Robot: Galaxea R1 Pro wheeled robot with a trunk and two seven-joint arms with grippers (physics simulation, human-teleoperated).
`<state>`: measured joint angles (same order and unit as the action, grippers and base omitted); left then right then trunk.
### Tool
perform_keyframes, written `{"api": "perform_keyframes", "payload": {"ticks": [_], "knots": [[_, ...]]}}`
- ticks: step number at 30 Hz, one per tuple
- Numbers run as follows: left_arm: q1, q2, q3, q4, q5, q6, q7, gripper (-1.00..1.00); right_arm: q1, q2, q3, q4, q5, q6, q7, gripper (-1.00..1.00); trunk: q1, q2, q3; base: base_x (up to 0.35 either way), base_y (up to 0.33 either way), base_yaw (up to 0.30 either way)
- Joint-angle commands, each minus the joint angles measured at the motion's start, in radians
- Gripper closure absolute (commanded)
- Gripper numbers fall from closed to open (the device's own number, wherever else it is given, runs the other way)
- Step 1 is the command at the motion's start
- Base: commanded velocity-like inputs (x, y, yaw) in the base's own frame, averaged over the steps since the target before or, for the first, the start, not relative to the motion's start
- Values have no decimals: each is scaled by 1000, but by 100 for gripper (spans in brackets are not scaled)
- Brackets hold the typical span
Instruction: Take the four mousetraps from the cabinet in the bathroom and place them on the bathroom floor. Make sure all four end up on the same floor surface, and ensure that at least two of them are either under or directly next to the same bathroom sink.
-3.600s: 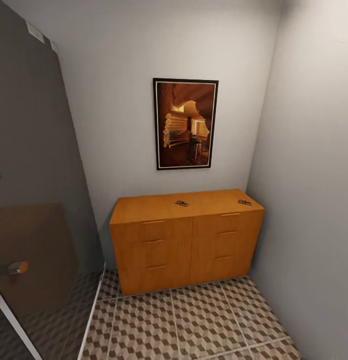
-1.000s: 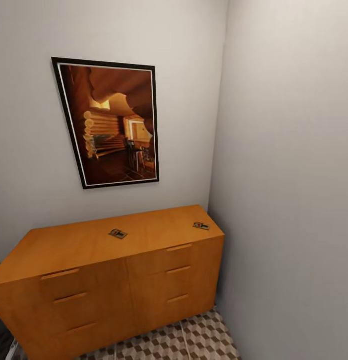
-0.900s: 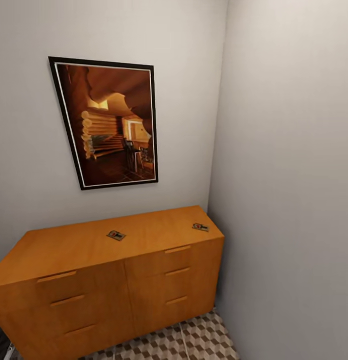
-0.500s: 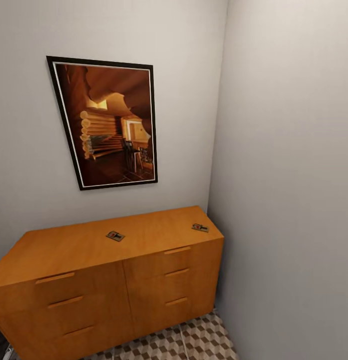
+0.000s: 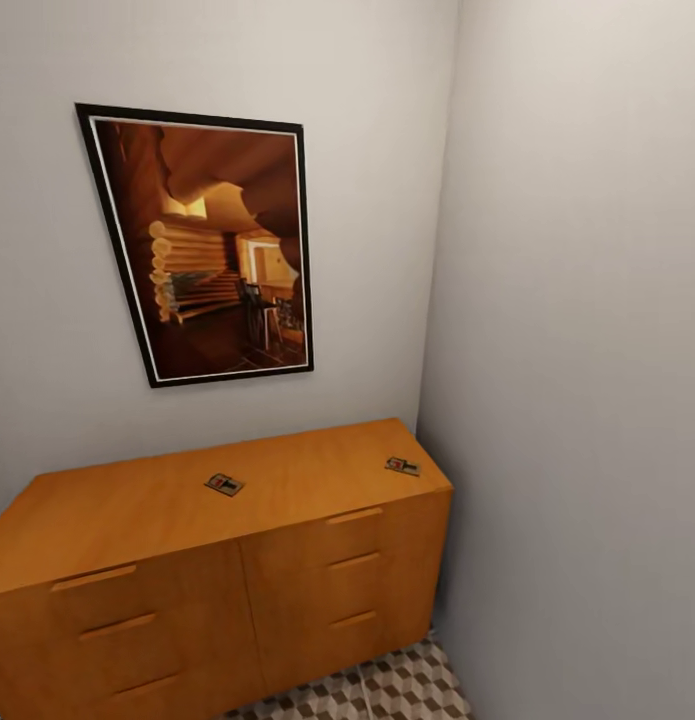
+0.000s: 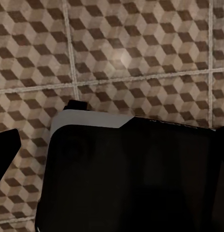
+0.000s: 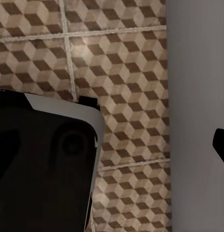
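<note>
Nearest, under our wrist cameras: the bathroom floor (image 6: 141,53), cube-patterned tiles with pale grout lines, below a dark robot body panel with a pale edge (image 6: 131,174). In the right wrist view, the same tiles (image 7: 126,72) meet a plain grey wall (image 7: 194,96). Dark slivers at the edges of both wrist views may be fingertips; we cannot tell whether either gripper is parted or closed.

Next, in the head view: a small patch of tiled floor at the foot of the cabinet (image 5: 287,600), orange-brown, with flat fronts and slim handles, all closed, set into the corner against the right wall.

On the cabinet top: two mousetraps. One (image 5: 224,484) lies near the middle; the other (image 5: 402,466) lies near the right end, well apart from the first.

Farthest: a black-framed picture (image 5: 207,250) of a log interior, hanging on the back wall above the cabinet.
</note>
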<state>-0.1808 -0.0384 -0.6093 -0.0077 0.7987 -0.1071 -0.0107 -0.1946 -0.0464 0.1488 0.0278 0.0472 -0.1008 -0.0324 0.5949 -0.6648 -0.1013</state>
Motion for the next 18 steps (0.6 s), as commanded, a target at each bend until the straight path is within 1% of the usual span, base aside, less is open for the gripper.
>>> {"api": "perform_keyframes", "payload": {"ticks": [1, 13, 18], "knots": [[-1, 0, -9, 1, 9, -3, -1, -100, -1, 0, 5, 3, 5, -5, -4, -100, 1, -1, -2, 305, 0, 0], [-1, 0, -9, 1, 10, -3, 0, -100, -1, 0, 5, 3, 5, -5, -4, -100, 1, -1, -2, 312, 0, 0], [-1, 0, -8, 1, 10, -3, 0, -100, -1, -1, 5, 3, 5, -5, -4, -100, 1, -1, -2, 219, 0, 0]]}}
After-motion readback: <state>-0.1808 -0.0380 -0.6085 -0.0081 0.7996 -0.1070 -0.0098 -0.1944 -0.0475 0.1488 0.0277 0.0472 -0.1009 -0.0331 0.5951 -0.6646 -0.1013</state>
